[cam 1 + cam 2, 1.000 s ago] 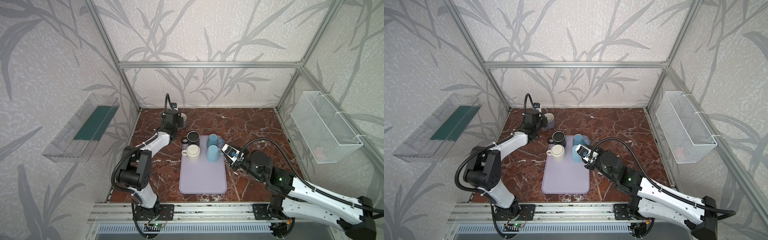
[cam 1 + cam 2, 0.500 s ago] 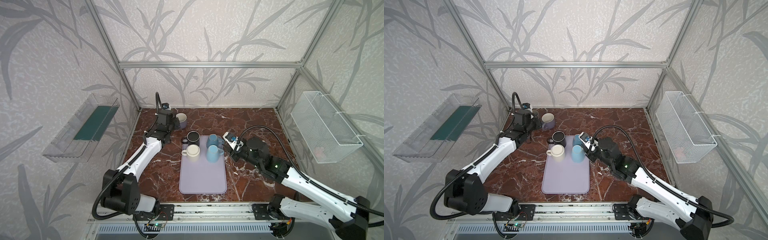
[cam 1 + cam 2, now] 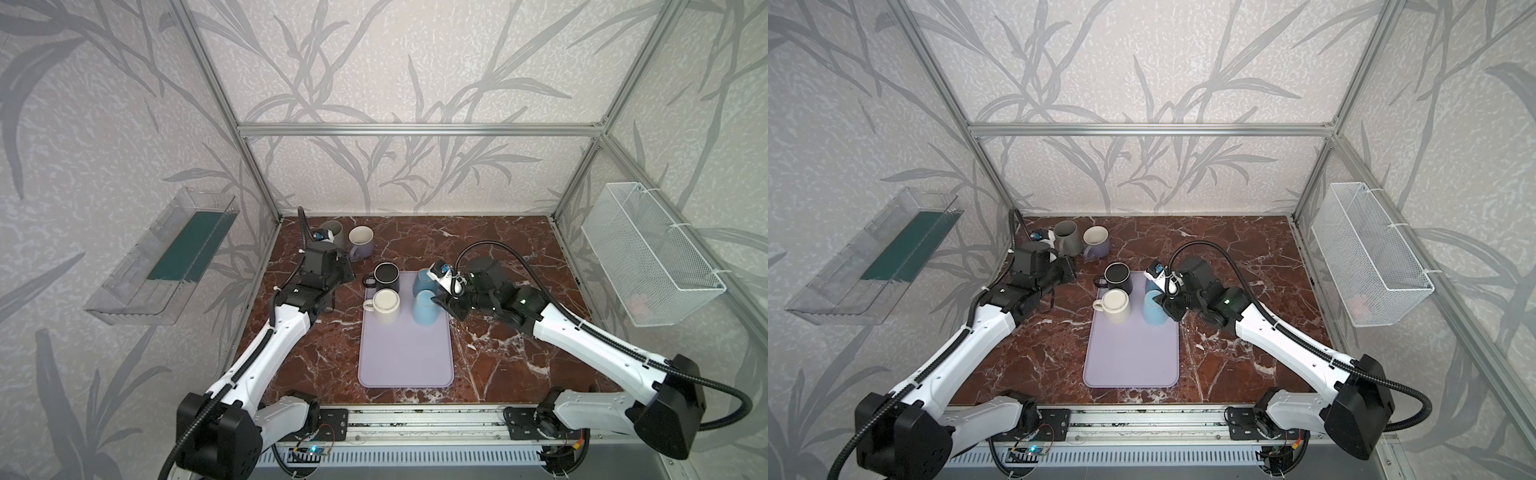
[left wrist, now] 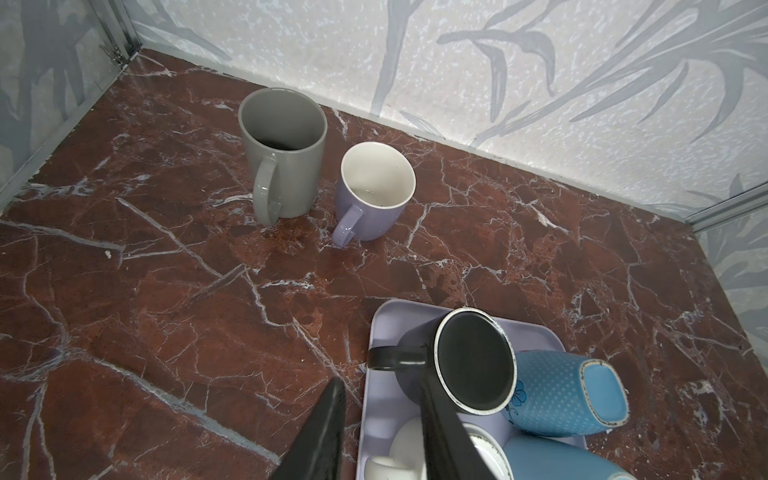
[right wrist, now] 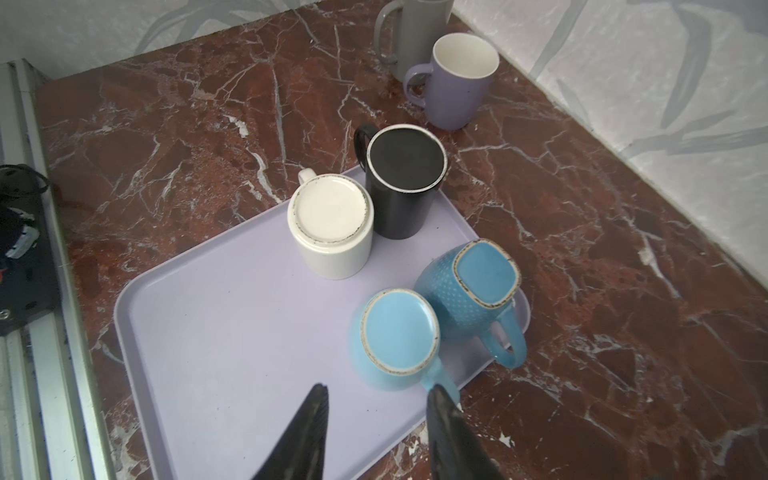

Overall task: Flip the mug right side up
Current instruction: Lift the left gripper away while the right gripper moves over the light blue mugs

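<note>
Several mugs stand upside down on the lavender tray: a black mug, a white mug, a plain blue mug and a dotted blue mug that leans. My left gripper hovers open and empty just left of the black mug. At the tray's right edge my right gripper is open and empty, one fingertip beside the plain blue mug's handle.
A grey mug and a lavender mug stand upright at the back left corner. A wire basket hangs on the right wall, and a clear shelf on the left wall.
My left gripper has drawn back from the lavender mug, which stands upright, and now sits near the black mug. My right gripper came down beside the plain blue mug.
</note>
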`<action>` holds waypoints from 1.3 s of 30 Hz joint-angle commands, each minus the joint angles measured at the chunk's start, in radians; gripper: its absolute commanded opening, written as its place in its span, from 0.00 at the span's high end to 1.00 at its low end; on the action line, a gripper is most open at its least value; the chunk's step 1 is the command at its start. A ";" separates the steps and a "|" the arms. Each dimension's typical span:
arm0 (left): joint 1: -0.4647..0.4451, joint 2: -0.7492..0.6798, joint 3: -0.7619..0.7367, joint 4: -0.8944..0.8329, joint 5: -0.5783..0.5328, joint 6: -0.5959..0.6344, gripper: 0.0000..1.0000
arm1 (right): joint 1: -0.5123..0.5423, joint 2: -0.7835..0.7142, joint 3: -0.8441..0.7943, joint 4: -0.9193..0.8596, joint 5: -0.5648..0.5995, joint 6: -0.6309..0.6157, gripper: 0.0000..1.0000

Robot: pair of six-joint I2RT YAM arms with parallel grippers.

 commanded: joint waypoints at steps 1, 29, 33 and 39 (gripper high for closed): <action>-0.005 -0.018 0.008 -0.054 0.004 -0.026 0.66 | -0.048 0.034 0.032 -0.059 -0.116 -0.022 0.55; -0.004 -0.043 0.004 -0.082 -0.015 -0.026 0.66 | -0.270 0.333 0.016 0.126 -0.576 0.054 0.34; -0.004 -0.042 0.003 -0.082 -0.014 -0.026 0.66 | -0.270 0.348 0.014 0.135 -0.561 0.051 0.34; -0.004 -0.038 0.006 -0.078 -0.011 -0.024 0.66 | -0.270 0.382 0.021 0.121 -0.571 0.030 0.34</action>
